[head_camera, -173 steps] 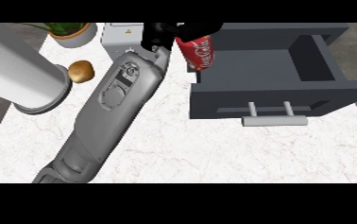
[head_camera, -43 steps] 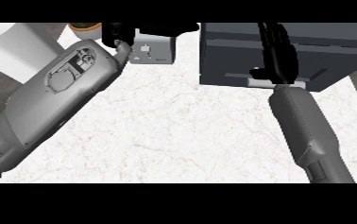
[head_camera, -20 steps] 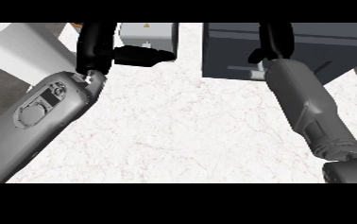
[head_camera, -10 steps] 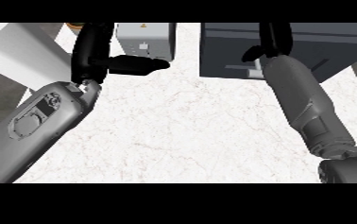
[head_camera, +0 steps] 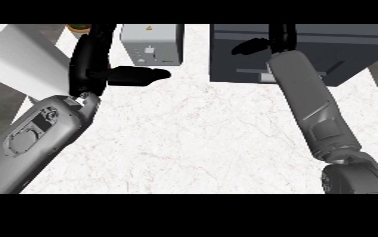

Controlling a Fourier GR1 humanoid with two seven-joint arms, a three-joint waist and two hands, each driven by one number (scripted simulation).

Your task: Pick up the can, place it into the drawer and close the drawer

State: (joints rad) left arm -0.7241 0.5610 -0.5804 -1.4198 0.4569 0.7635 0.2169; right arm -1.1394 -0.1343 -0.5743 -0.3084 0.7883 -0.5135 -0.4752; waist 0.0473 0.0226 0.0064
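Now the right robot hand (head_camera: 275, 37) rests against the drawer (head_camera: 295, 56).

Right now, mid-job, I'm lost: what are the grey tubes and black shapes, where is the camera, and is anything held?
The single picture looks steeply down from the robot's head onto a white marble counter. The grey tubes are its forearms, each ending in a black hand. The left hand is at upper left, fingers straight and thumb out to the side, holding nothing. The right hand reaches over the dark grey drawer unit; its fingers run out of view, so I cannot tell its state. The drawer looks closed. A small grey box stands between the hands. No can is visible.
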